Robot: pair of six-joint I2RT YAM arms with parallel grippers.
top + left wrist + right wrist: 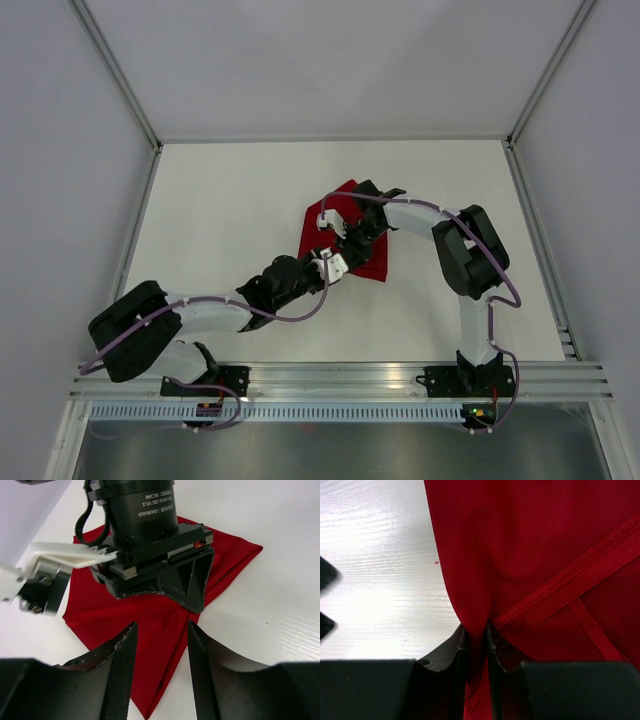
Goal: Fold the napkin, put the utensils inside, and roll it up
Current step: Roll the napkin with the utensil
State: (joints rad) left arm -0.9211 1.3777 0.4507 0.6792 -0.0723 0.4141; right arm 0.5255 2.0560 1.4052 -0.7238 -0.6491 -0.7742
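Nearest you, at the bottom of the left wrist view, your left end effector (159, 672) stands released. Its two dark pads are apart, and a pointed corner of the napkin (150, 617) lies in the gap on the white bench (280, 605), not squeezed. Just beyond it, your right end effector (476, 647) is clenched on a raised pleat of the red cloth, which bunches up between its pads beside a stitched hem (570, 585). From above, the napkin sits at the middle of the frame as a small, uneven folded shape under both wrists. No utensil shows in any view, and you cannot tell whether it is hidden or simply not there. I judge that the folding step is in hand. Next, you likely need to carry the pinched pleat over and lay it flat. Meanwhile the left side should pin or take the near corner, so the slippery cloth does not slide.
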